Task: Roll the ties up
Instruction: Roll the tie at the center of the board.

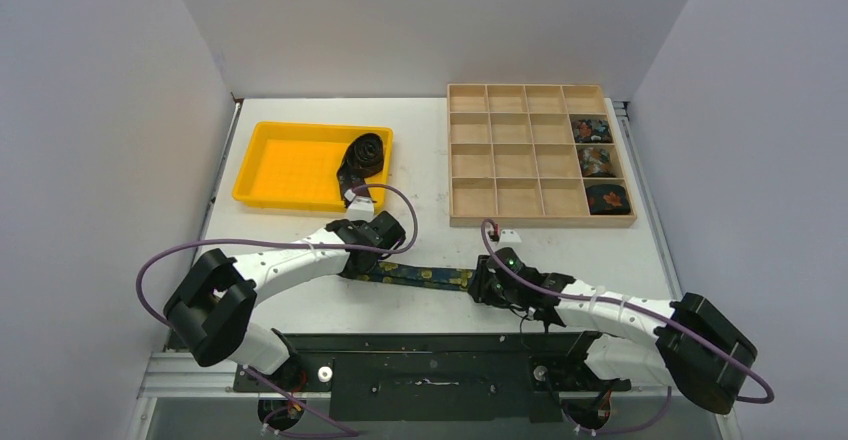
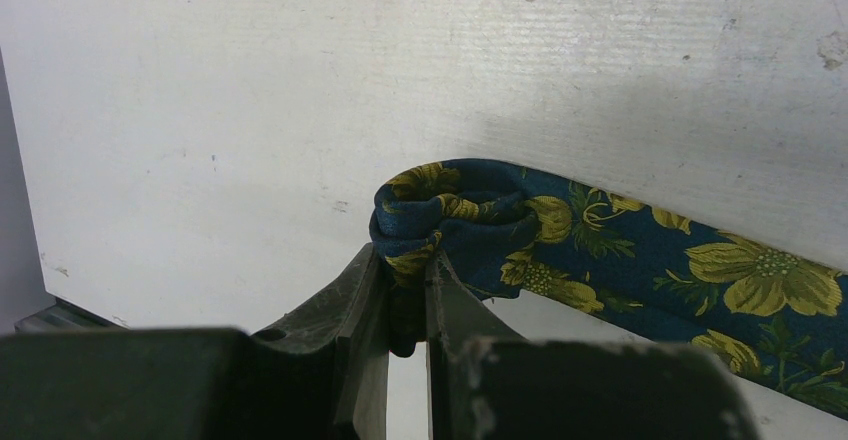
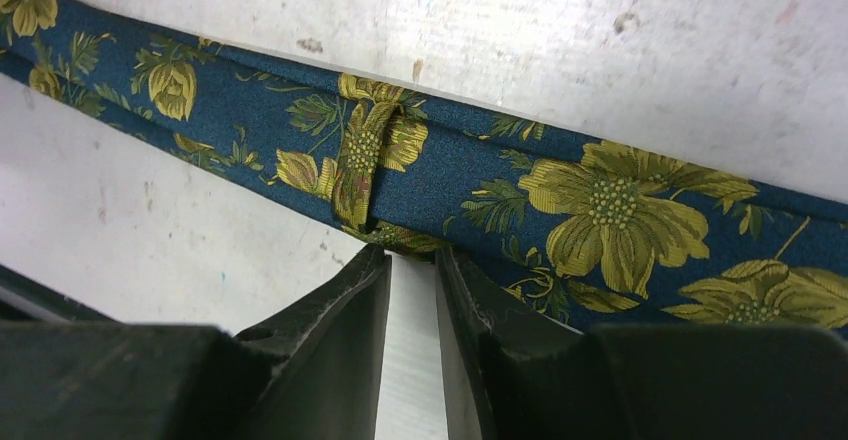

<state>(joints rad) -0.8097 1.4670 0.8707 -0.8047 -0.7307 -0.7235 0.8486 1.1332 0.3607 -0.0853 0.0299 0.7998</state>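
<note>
A white table (image 1: 330,305) is carrying a wooden divided box (image 1: 525,220) at its 1 o'clock corner and a yellow tray (image 1: 290,165) at 10 o'clock. A navy tie with yellow flowers (image 1: 425,277) is lying flat across the table's 6 o'clock side, stretched between the two arms. The left gripper (image 2: 408,275) is sitting at the tie's 9 o'clock end, its fingers pressed on the fabric, which is curling into a small fold just at 12 o'clock of the tips. The right gripper (image 3: 412,260) is sitting at the 3 o'clock end, its fingers a narrow gap apart with bare table showing between them and their tips at the tie's near edge, beside a keeper loop (image 3: 362,165). Whether they are nipping the cloth cannot be told. A black tie (image 1: 366,153) is resting coiled at the tray's 3 o'clock side, its tail trailing toward the near rim. Three rolled ties (image 1: 596,161) are filling the lower three compartments of the box's 3 o'clock column.
</note>
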